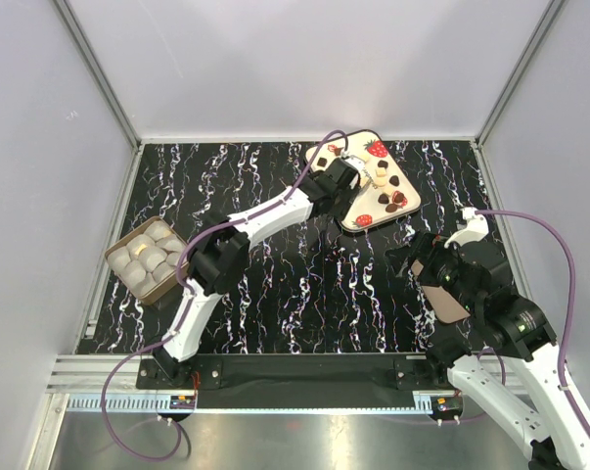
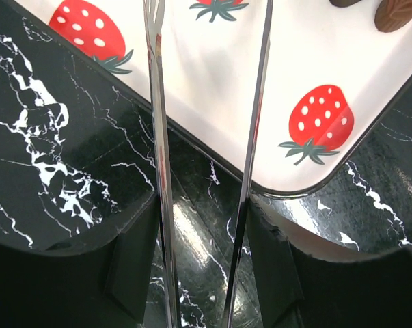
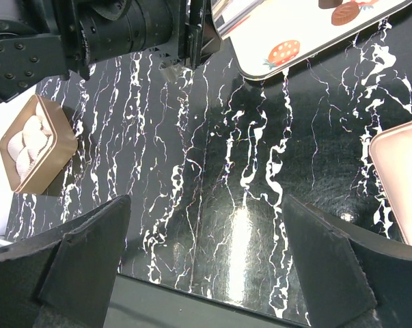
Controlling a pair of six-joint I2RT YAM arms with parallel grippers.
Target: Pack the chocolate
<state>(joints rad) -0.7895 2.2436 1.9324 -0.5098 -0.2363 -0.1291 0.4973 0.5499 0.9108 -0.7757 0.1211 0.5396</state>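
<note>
Several dark and creamy pieces of chocolate (image 1: 385,180) lie on a white tray (image 1: 365,211) printed with strawberries, at the back of the table. My left gripper (image 1: 345,176) hangs over the tray's near-left part, part open around a pair of metal tongs (image 2: 158,137). The two blades run up between its fingers (image 2: 270,253) over the tray (image 2: 315,61); their tips are out of view. A brown chocolate (image 2: 397,14) shows at the top right. My right gripper (image 3: 206,232) is open and empty above the marble, near the right edge (image 1: 436,259).
A brown box (image 1: 146,258) with white paper cups sits at the table's left edge, also in the right wrist view (image 3: 35,143). A flat brown lid (image 1: 443,294) lies beside my right gripper. Grey walls close in the table.
</note>
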